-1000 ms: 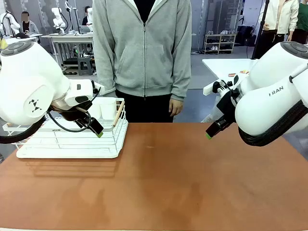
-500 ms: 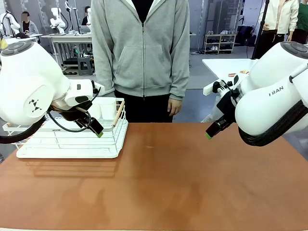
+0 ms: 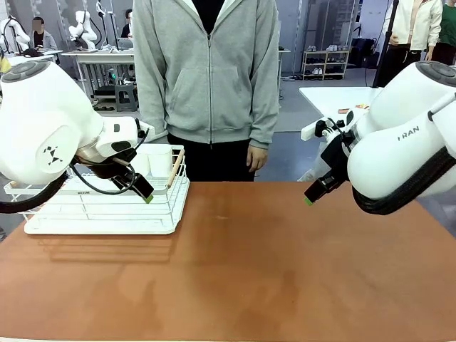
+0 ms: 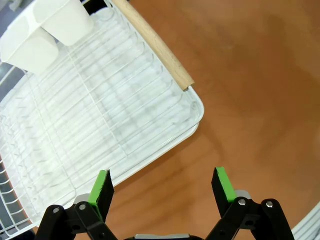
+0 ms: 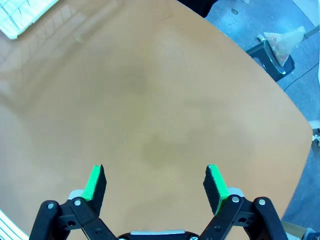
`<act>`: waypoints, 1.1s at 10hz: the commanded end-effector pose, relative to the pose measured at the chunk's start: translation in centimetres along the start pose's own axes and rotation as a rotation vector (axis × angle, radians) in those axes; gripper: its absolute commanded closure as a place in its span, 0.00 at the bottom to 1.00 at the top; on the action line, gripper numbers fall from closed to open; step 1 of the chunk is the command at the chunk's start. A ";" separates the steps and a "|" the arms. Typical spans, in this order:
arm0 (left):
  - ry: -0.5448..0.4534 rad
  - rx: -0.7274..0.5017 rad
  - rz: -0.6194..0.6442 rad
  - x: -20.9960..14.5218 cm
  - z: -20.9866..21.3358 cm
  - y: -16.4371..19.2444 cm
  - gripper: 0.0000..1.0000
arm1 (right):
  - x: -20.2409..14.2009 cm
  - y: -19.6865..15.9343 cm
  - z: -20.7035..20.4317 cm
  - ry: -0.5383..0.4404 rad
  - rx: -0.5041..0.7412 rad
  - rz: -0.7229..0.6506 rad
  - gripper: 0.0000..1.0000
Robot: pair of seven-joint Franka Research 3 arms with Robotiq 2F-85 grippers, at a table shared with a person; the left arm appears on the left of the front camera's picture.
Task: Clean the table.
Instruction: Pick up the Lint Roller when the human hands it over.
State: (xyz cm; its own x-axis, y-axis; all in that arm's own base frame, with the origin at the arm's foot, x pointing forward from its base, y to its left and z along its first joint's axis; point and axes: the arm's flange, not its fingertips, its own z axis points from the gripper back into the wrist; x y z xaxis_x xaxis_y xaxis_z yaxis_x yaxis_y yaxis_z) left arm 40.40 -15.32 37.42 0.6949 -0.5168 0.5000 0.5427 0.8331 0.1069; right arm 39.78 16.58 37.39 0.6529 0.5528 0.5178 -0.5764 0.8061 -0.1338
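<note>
Reddish-brown and matte, the table (image 3: 271,271) spreads across the whole near side of the room and carries the dish rack (image 3: 100,214) on its far left part. It reaches well past the rack to the right. In the right wrist view its rounded corner (image 5: 295,125) curves away over a blue-grey floor.

The rack is white wire on a white tray. Two white cups (image 3: 158,160) stand at its far right corner, and a wooden handle (image 3: 176,167) runs along its right side. In the left wrist view the handle (image 4: 155,50) ends just short of the rack's rounded corner.

The left gripper (image 3: 140,194) hangs above the right part of the rack, tilted down toward its right edge. From its own camera the left gripper (image 4: 162,182) is spread wide and holds nothing; one green pad lies over the rack's rim and the other over bare tabletop just beside it.

The right gripper (image 3: 308,201) hangs well to the right of the rack, above the tabletop, pointing down and toward the rack. Its own view shows the right gripper (image 5: 155,179) released, jaws apart, with plain tabletop between the pads.

Behind the table and just right of the rack stands a person (image 3: 210,78) in a grey zipped hoodie, one hand (image 3: 256,158) hanging loose. Farther right of the rack, beyond the person, stands a white table (image 3: 335,96).
</note>
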 end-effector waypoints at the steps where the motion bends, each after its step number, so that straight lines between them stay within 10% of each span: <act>1: -0.009 -0.216 0.137 1.5 2.5 3.1 0.00 | 1.7 -2.7 2.5 -0.036 0.142 -0.080 0.00; 8: -0.201 -1.051 0.836 -2.8 8.5 17.0 0.00 | 0.1 -13.5 8.1 -0.201 0.975 -0.785 0.00; 11: -0.243 -1.132 0.986 -8.3 11.8 22.8 0.00 | -6.4 -19.7 9.3 -0.245 1.105 -0.914 0.00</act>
State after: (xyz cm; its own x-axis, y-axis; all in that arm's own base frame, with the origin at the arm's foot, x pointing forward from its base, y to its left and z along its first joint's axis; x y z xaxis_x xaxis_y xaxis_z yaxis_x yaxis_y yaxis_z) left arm 41.18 9.04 44.95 0.9521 0.2695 0.1445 0.0963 0.1844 -0.9781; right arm 41.81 -3.98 45.12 0.9539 -0.1923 0.2303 -0.1868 0.2200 0.9574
